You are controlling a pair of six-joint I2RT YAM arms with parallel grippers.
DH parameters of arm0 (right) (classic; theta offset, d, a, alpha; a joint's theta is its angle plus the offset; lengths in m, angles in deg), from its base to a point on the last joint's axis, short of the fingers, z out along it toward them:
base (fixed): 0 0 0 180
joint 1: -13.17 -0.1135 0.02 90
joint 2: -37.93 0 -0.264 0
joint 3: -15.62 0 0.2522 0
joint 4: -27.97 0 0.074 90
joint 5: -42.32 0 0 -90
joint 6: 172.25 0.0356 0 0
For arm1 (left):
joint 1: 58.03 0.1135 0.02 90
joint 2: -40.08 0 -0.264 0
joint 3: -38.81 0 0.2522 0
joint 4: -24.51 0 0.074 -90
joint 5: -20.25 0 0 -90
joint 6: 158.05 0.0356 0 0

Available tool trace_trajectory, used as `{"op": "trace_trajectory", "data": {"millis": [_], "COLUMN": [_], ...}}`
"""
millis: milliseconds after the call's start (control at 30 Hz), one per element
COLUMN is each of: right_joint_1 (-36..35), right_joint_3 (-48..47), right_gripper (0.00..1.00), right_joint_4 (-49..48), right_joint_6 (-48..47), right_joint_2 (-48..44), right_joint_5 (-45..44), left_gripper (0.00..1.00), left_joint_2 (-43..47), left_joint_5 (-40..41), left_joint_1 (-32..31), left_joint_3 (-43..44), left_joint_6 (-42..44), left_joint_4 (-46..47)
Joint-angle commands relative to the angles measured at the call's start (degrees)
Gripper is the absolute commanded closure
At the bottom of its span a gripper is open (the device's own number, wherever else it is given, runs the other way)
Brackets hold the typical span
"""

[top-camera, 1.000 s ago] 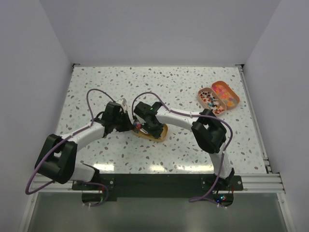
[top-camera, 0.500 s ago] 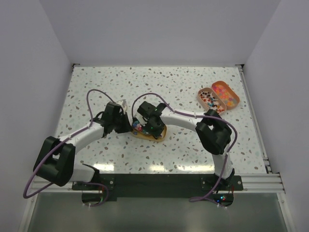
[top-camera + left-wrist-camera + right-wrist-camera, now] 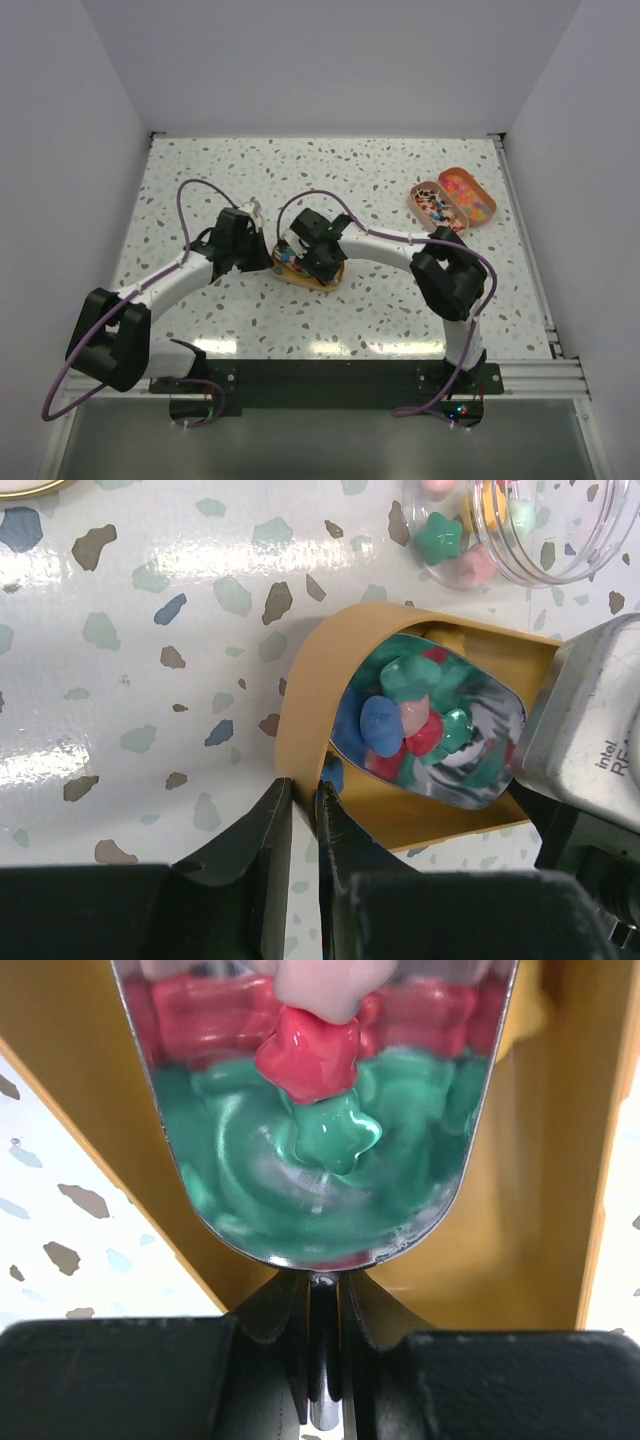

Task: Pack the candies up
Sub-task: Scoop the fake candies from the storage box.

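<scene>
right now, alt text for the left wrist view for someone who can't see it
The left gripper pinches the wall of a tan tray, where a metal scoop holds star-shaped candies in green, blue, red and pink. A clear tub of more sits beyond it.

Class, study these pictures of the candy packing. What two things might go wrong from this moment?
1. The scoop in the right gripper holds a few candies; a slight tilt may spill some over the tray wall onto the table.
2. The left gripper pinches only the tray's thin wall, so the tray may slip or tip.
</scene>
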Motion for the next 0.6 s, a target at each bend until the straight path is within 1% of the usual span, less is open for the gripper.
{"op": "trace_trajectory", "data": {"millis": [0,133,367,567], "right_joint_1": [0.51,0.51,0.42,0.6], "right_joint_3": [0.59,1.21,0.86,1.2], "right_gripper": [1.0,1.0,1.0,1.0], "right_joint_4": [-7.06,-5.3,-2.75,-0.38], "right_joint_6": [-0.5,-1.65,-2.17,-3.76], "right_joint_2": [-3.64,-5.93,-9.1,-11.29], "right_joint_5": [0.49,0.49,-0.21,-0.75], "left_gripper": [0.96,0.96,0.97,0.93], "left_joint_2": [2.03,1.06,-0.96,-3.86], "left_joint_5": [-3.95,-1.23,-1.05,-0.34], "left_joint_1": [-1.71,-1.71,-1.71,-1.71], "left_joint_3": [1.28,1.8,1.89,2.42], "left_joint_6": [-1.16,-1.34,-0.9,-1.16], "left_joint_4": [2.49,1.95,2.31,0.64]}}
